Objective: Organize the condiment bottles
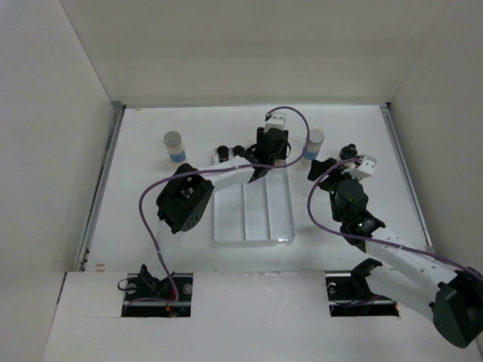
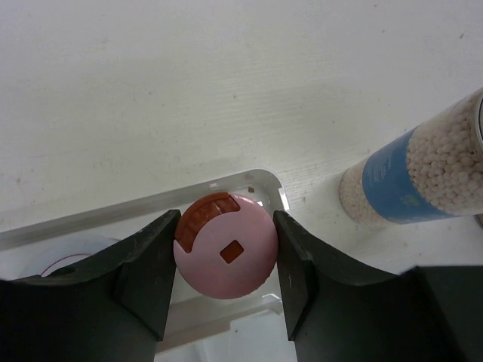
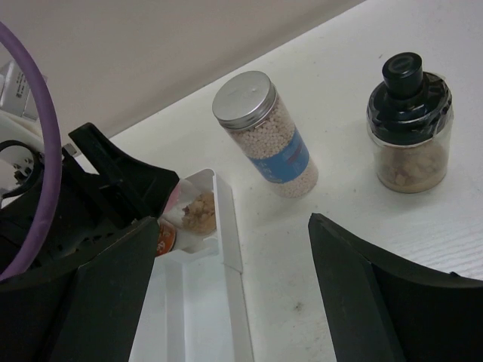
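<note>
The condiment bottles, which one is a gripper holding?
The pink-capped bottle, clamped by the left gripper over a corner of the tray; the others stand free.

The pink-capped bottle (image 2: 225, 256) stands upright, pinched in my left gripper (image 2: 226, 230) at the clear tray's (image 1: 253, 241) far right corner. One pale cylinder (image 1: 175, 147) with grey lid and blue label stands far left, its twin (image 3: 268, 132) just right of the pink cap. A black-capped bottle (image 3: 410, 124) stands upright further right.

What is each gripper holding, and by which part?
The left gripper clamps the pink-capped bottle by the sides of its cap, at the tray's corner. The right gripper is open and holds nothing.
</note>
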